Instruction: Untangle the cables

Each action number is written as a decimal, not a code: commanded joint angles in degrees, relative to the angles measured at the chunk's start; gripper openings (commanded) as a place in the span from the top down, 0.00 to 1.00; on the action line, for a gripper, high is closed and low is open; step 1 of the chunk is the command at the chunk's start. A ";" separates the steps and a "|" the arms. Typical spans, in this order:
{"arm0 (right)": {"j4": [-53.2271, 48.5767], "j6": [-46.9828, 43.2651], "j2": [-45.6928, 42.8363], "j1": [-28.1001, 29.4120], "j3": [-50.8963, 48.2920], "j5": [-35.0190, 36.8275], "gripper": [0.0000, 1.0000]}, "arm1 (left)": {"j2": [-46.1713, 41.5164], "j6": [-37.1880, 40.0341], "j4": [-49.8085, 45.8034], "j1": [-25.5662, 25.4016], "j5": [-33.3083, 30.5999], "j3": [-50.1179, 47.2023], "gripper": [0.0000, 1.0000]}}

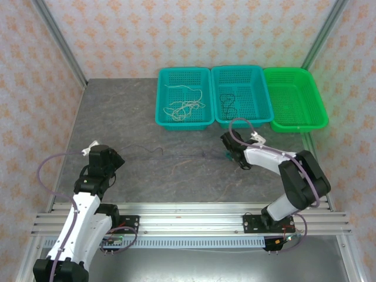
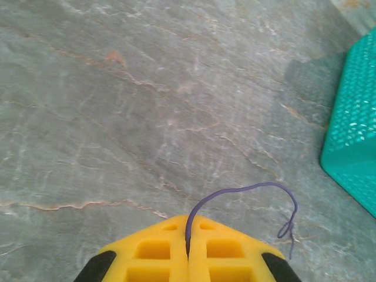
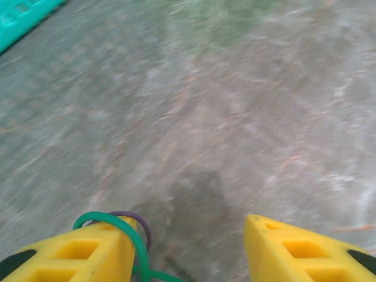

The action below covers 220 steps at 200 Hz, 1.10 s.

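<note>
Purple cable [image 2: 252,186] lies stretched across the grey table [image 2: 117,117], one end pinched in the shut jaws of the left gripper [image 2: 188,247]. Its far end loops with a green cable [image 3: 103,214] over one jaw of the right gripper [image 3: 189,229], whose jaws stand apart, clamping nothing. To part them well, I judge the right should close on green alone and draw away slowly. Blur hides how they cross. White cables [image 1: 185,107] and a black cable [image 1: 227,101] sit in teal baskets [image 1: 161,88].
</note>
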 commanded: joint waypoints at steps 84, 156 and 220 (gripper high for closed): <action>15.77 -33.49 -25.10 9.58 -9.12 -0.92 0.06 | 8.14 0.05 3.69 1.73 3.88 -0.12 1.00; 19.60 -36.31 -4.30 17.45 -0.37 -19.82 0.22 | 6.79 0.79 2.57 1.73 1.77 0.23 1.00; 8.36 -17.45 9.15 17.11 5.62 -8.22 0.71 | 5.63 -0.65 -3.34 1.73 -7.69 0.76 1.00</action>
